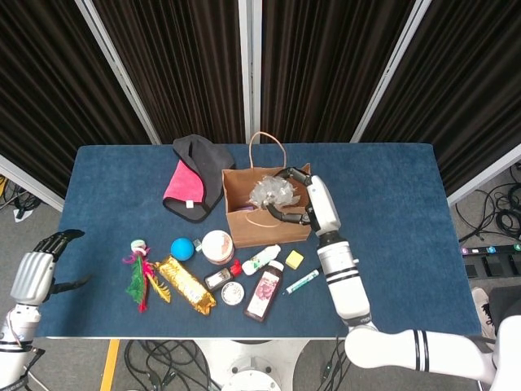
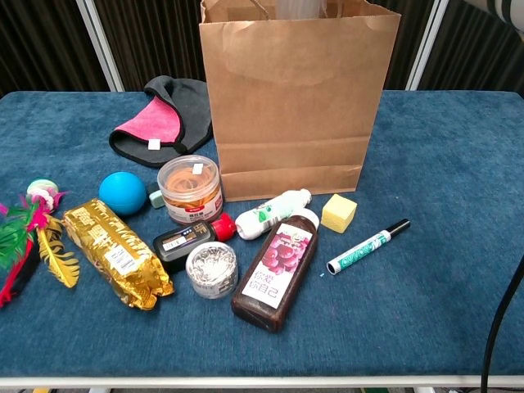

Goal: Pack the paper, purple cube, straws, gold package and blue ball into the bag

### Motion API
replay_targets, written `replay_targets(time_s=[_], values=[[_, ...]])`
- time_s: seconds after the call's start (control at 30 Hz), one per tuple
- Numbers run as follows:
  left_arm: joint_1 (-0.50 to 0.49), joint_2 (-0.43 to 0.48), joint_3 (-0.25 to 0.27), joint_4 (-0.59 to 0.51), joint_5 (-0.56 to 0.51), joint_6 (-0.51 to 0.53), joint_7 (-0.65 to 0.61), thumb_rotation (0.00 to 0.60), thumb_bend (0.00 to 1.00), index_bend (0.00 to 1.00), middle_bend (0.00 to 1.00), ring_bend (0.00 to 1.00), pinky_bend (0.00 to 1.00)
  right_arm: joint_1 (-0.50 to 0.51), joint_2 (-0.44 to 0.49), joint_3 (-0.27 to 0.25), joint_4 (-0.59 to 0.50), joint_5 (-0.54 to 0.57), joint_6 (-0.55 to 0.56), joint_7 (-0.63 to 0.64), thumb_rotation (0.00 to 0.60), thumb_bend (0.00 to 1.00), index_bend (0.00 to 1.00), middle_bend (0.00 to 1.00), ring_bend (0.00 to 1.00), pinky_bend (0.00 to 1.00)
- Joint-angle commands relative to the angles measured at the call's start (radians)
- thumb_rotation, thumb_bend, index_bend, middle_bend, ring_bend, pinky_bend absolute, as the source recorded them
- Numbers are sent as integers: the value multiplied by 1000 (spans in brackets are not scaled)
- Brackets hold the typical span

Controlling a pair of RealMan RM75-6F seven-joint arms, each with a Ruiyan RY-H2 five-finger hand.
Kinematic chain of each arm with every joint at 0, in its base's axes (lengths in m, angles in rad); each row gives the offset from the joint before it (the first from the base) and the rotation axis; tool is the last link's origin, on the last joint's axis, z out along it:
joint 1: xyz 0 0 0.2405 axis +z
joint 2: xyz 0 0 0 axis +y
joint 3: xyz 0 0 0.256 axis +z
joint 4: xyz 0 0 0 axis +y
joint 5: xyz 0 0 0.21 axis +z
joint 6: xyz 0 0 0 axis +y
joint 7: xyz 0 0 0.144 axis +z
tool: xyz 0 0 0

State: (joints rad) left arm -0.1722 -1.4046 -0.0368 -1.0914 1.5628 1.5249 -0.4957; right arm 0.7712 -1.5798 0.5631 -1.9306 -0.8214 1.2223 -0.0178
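Straws (image 1: pixel 273 192) sit bunched in their clear wrap inside the open mouth of the brown paper bag (image 1: pixel 244 221), centre of the head view; my right hand (image 1: pixel 303 204) is level above that opening, fingers spread open around the bundle, though I cannot tell whether they are pinching it or only touching; in the chest view the bag (image 2: pixel 299 106) stands upright, top centre, and the hand is above the picture's top edge.

Left hand (image 1: pixel 34 273) hangs off the table's edge at the lower left of the head view, fingers loosely apart, holding nothing.

Blue ball (image 2: pixel 123 192) rests on the blue table (image 2: pixel 458 164) at the left of the chest view, just beside the round plastic jar (image 2: pixel 190 190); the gold package (image 2: pixel 116 252) lies slanted below the ball, its end near the feather toy (image 2: pixel 33 237) at the left edge.

Below the bag I see a small white bottle (image 2: pixel 273 213), a dark bottle with a pink label (image 2: pixel 277 267), a foil-topped cup (image 2: pixel 212 268), a yellow cube (image 2: pixel 339 213) and a marker (image 2: pixel 368 246); a black and pink cloth (image 2: pixel 160 121) lies to the bag's left.

Purple cube and paper I cannot pick out in either view.
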Motion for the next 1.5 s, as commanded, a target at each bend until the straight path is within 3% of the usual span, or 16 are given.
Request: replay_targets(time_s=[0.03, 0.13, 0.4, 0.63, 0.83, 0.97, 1.23, 1.37, 1.5], values=[[0, 0, -1, 1, -1, 0, -2, 600, 73, 291, 348, 250, 281, 6, 11, -16, 17, -51, -36, 30, 600, 0, 127, 230, 32, 4], [2, 0, 0, 3, -1, 1, -4, 600, 74, 291, 347, 250, 281, 6, 11, -20, 25, -79, -34, 43, 600, 0, 78, 194, 1, 0], [2, 3, 2, -2, 0, 1, -3, 600, 73, 291, 348, 249, 281, -6, 26, -8, 13, -165, -1, 84, 600, 0, 74, 201, 0, 0], [-1, 5, 7, -13, 3, -10, 3, 600, 73, 291, 348, 250, 281, -42, 107, -16, -33, -333, 27, 114, 600, 0, 74, 203, 1, 0], [-7, 8, 16, -20, 6, -31, 14, 600, 73, 291, 348, 249, 281, -115, 253, -93, -32, -568, 147, -185, 600, 38, 74, 208, 8, 0], [-17, 11, 18, -28, 7, -50, 25, 600, 74, 291, 347, 250, 281, -220, 340, -198, -41, -672, 235, -407, 600, 40, 74, 212, 8, 0], [-43, 48, 27, -63, 19, -90, 67, 600, 73, 291, 347, 249, 281, -407, 369, -345, 24, -614, 346, -519, 600, 42, 74, 210, 7, 0], [-53, 69, 41, -64, 35, -106, 101, 600, 73, 291, 347, 250, 281, -444, 389, -371, 28, -537, 303, -425, 600, 45, 74, 210, 8, 0], [-59, 83, 57, -56, 51, -119, 118, 600, 74, 291, 348, 250, 281, -452, 418, -378, 24, -540, 285, -407, 600, 45, 74, 209, 7, 0]])
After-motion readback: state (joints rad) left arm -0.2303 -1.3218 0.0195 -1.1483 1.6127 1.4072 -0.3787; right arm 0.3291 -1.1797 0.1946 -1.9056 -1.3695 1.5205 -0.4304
